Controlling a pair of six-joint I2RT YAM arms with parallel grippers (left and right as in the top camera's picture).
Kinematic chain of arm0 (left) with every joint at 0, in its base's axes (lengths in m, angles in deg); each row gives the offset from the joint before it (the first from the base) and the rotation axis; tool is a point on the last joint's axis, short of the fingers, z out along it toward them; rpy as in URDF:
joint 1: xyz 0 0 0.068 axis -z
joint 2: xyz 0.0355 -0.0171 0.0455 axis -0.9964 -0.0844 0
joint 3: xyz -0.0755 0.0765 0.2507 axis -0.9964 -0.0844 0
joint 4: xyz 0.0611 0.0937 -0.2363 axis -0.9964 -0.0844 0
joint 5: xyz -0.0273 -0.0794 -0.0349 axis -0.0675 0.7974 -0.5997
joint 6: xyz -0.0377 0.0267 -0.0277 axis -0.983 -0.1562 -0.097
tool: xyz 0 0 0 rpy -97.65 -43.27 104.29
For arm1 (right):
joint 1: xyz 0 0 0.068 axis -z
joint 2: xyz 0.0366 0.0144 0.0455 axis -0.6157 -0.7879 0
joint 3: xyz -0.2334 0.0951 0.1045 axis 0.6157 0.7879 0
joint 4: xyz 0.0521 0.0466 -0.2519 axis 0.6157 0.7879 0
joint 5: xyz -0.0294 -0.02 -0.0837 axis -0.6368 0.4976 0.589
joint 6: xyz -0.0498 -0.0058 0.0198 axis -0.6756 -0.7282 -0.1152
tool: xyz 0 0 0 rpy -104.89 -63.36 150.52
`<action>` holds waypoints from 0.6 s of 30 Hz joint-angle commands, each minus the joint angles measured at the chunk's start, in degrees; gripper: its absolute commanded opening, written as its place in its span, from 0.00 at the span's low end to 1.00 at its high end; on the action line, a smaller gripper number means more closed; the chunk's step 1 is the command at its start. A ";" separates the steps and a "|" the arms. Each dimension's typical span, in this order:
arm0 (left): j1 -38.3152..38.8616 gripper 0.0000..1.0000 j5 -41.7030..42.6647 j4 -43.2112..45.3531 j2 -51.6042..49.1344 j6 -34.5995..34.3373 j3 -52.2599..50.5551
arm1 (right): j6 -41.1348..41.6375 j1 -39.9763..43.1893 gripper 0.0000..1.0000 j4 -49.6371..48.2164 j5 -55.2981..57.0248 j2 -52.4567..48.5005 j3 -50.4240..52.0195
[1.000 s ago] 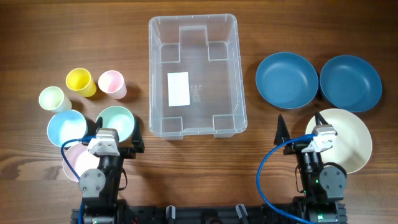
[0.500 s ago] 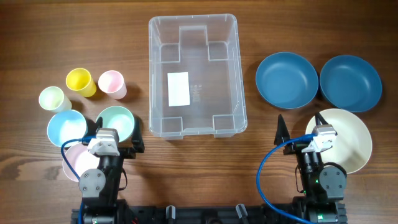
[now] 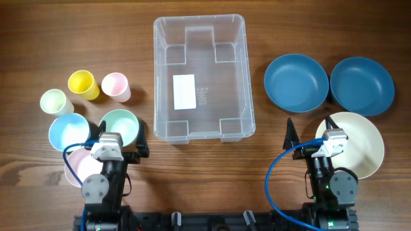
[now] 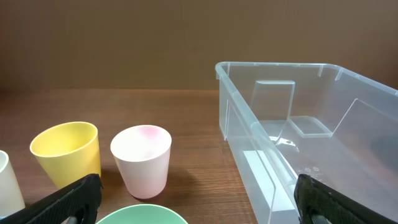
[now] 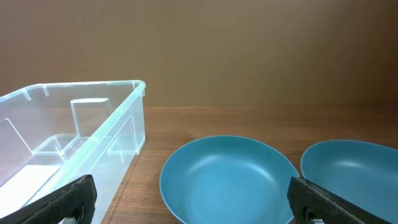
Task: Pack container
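The clear plastic container stands at the table's middle with a white label on its base and nothing inside; it also shows in the left wrist view and the right wrist view. My left gripper is open and empty at the front left, over the green bowl. My right gripper is open and empty at the front right, beside the cream bowl. Two dark blue bowls lie right of the container.
Left of the container stand a yellow cup, a pink cup and a cream cup. A light blue bowl and a pink bowl sit by the left arm.
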 commanded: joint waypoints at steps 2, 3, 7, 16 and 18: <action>0.26 1.00 -0.35 -0.22 0.44 -0.37 -0.39 | 0.66 -0.17 1.00 -0.15 0.76 -0.07 0.04; 0.26 1.00 -0.35 -0.22 0.44 -0.37 -0.39 | 0.66 -0.17 1.00 -0.15 0.76 -0.07 0.04; 0.26 1.00 -0.35 -0.22 0.44 -0.37 -0.39 | 0.66 -0.17 1.00 -0.15 0.76 -0.07 0.04; 0.26 1.00 -0.39 -0.22 0.44 -0.33 -0.39 | 0.66 -0.17 1.00 -0.15 0.76 -0.07 0.04; 0.24 1.00 -0.79 -0.24 0.44 -0.35 -0.39 | 0.72 -0.17 1.00 -0.17 0.57 -0.07 0.04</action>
